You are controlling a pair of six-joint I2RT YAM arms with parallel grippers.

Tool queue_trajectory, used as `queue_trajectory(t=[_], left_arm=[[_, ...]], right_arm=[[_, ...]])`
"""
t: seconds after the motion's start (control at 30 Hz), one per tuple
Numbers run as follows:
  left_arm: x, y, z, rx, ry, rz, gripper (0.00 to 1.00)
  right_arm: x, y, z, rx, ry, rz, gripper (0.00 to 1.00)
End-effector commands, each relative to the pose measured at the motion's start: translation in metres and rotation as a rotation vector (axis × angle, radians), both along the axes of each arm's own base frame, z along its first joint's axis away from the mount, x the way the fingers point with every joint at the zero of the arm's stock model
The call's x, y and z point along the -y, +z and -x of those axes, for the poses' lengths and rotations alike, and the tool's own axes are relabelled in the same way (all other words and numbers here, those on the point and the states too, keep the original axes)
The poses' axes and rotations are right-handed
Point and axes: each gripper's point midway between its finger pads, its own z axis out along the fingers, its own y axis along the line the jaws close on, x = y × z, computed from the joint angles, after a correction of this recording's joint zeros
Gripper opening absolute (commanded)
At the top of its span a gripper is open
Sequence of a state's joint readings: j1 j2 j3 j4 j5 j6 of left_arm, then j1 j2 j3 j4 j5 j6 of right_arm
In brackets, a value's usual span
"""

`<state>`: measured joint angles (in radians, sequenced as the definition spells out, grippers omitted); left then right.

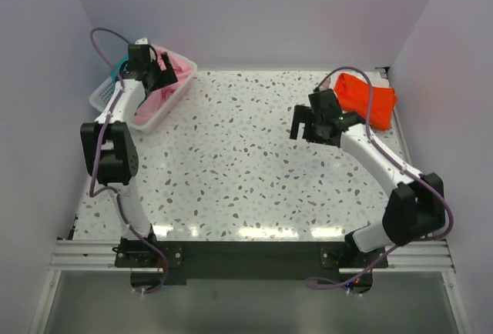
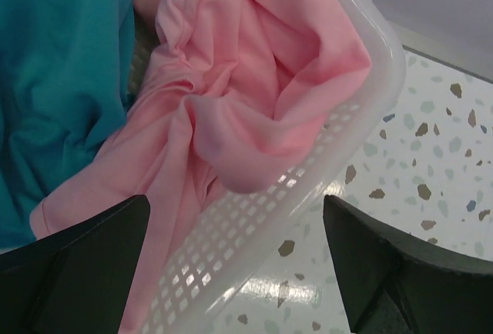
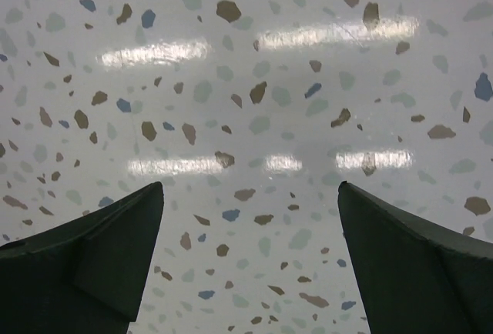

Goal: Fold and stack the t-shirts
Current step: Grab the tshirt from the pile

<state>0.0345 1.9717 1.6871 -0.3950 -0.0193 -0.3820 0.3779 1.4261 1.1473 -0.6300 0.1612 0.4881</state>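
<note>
Left gripper (image 2: 236, 203) spread wide over pink t-shirt (image 2: 254, 80) in basket (image 2: 383, 80), right gripper (image 3: 250, 192) released above table (image 3: 246, 65)

pink t-shirt (image 2: 254, 103) — crumpled, in basket (image 2: 389, 65) | teal t-shirt (image 2: 62, 80) — beside it (bunched) | orange t-shirt (image 1: 366, 97) — folded, far right

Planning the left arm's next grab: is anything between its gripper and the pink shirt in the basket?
Nothing visible. The open left gripper hangs over the pink shirt, which lies uncovered; the teal shirt sits beside it, the basket rim on its other side.
</note>
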Motion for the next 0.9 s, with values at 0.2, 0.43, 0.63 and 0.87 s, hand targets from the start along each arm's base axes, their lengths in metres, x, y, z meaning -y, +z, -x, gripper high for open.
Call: queue_trajectory(t=[0.2, 0.43, 0.63, 0.87], left_arm=[[-0.014, -0.013, -0.079, 0.063, 0.055, -0.021, 1.00], [-0.004, -0.064, -0.063, -0.048, 0.072, 0.048, 1.00], [0.020, -0.076, -0.053, -0.075, -0.036, 0.125, 0.17], [0.026, 0.080, -0.070, 0.220, -0.092, 0.137, 0.00]], right_arm=[[-0.038, 0.009, -0.079, 0.011, 0.117, 0.018, 0.98], [-0.043, -0.005, -0.085, -0.024, 0.119, 0.017, 0.98], [-0.040, 0.002, -0.085, 0.001, 0.113, 0.027, 0.98], [-0.043, 0.013, -0.079, 0.039, 0.120, -0.014, 0.98]])
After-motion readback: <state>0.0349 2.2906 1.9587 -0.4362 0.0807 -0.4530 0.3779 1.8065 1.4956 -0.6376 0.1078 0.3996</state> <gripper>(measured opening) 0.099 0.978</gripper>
